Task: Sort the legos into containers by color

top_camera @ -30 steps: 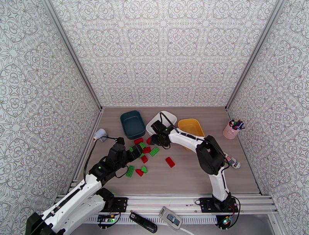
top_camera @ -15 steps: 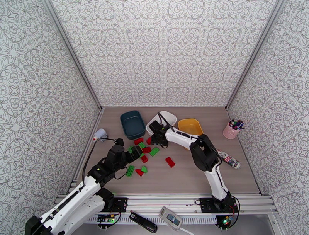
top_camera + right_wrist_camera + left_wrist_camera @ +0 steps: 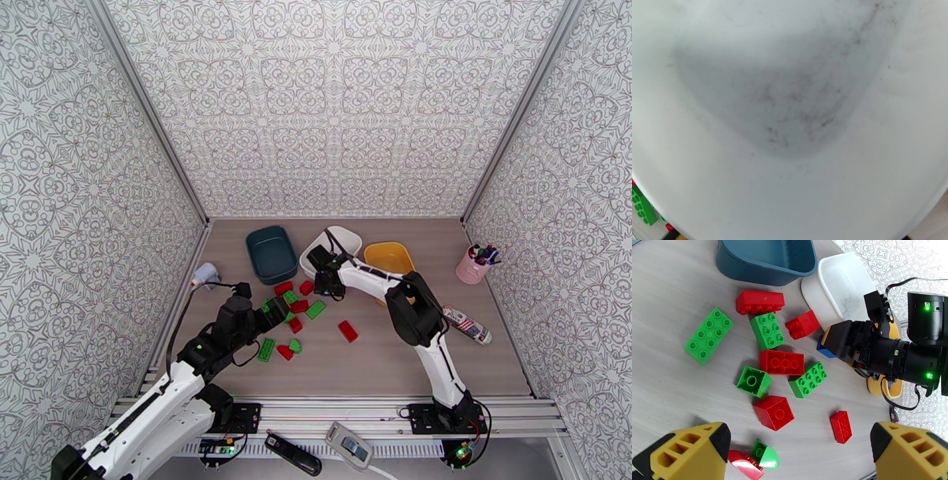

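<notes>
**A:** What lies under your left tool?

**B:** My left tool (image 3: pixel 800 437) hangs over the legos (image 3: pixel 782 361). Its two chunky yellow fingers (image 3: pixel 687 453) are spread wide and hold nothing. The bricks are glossy hard plastic with round studs, scattered loose on the matte, grey-brown wood-grain desk (image 3: pixel 667 291). There are long red and green blocks, a squat red cube (image 3: pixel 773 412) and a green block with a single ring on top (image 3: pixel 753 381). Two round-topped pieces, one green and one red, lie just beside one finger.

**A:** And the tubs?

**B:** All three are smooth, shallow, round-cornered plastic, on the far side of the pile. The dark teal tub (image 3: pixel 762 267) is on the left, with the white tub (image 3: pixel 845 283) just beside it. The yellow tub (image 3: pixel 389 256) is further right. From my right wrist, the white tub's inside looks scuffed, with grey smudges.

**A:** How are your arms set?

**B:** My left arm reaches diagonally from the near-left corner, its wrist tipped down over the pile. My right arm rises from its base and folds at the elbow. It then runs left past the yellow tub's near side, so my right tool (image 3: pixel 326 286) sits at the white tub's near rim. A blue brick (image 3: pixel 824 348) lies right at its black fingertip. I cannot tell whether that tool is closed on the brick or only beside it.
</notes>
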You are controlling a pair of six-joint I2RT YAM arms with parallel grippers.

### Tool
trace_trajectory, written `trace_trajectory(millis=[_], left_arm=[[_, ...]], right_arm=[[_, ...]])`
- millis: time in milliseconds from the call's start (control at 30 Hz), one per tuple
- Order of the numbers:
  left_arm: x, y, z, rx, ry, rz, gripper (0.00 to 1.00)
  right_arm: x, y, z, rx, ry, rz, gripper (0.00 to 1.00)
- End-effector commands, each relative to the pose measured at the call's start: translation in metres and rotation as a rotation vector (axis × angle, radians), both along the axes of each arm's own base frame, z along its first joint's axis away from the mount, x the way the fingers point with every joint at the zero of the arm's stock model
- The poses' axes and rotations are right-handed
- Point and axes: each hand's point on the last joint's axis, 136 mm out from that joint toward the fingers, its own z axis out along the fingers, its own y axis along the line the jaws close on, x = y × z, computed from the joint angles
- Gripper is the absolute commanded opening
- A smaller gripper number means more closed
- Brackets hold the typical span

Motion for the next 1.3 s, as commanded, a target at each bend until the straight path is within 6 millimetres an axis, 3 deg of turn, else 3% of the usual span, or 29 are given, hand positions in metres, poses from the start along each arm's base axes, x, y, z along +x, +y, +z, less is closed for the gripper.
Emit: trace_trajectory(millis=[0, 367, 500, 667, 867, 1000, 1133, 1267], left_arm=[[-0.004, 0.002, -0.009, 0.004, 0.036, 0.0, 0.99], [0.008, -0.012, -0.011, -0.006, 0.058, -0.039, 0.99], [0.012, -0.022, -0.01, 0.003, 0.06, -0.067, 0.99], [0.017, -0.037, -0.01, 0.028, 0.07, -0.109, 0.99], [0.022, -0.066, -0.005, 0.092, 0.065, -0.189, 0.98], [0.023, -0.086, -0.004, 0.128, 0.062, -0.239, 0.98], [0.021, -0.102, -0.005, 0.141, 0.066, -0.274, 0.98], [0.02, -0.108, -0.005, 0.148, 0.066, -0.28, 0.97]], right_arm=[[0.0, -0.007, 0.009, -0.005, -0.018, -0.01, 0.44], [-0.022, -0.025, 0.039, 0.033, -0.058, 0.003, 0.39], [-0.031, -0.044, 0.058, 0.013, -0.096, 0.006, 0.39], [-0.037, -0.085, 0.086, -0.001, -0.145, -0.03, 0.37], [-0.037, -0.163, 0.11, -0.016, -0.187, -0.144, 0.38], [-0.035, -0.208, 0.113, -0.028, -0.185, -0.207, 0.4], [-0.032, -0.231, 0.106, -0.043, -0.148, -0.228, 0.46], [-0.033, -0.236, 0.105, -0.054, -0.131, -0.22, 0.64]])
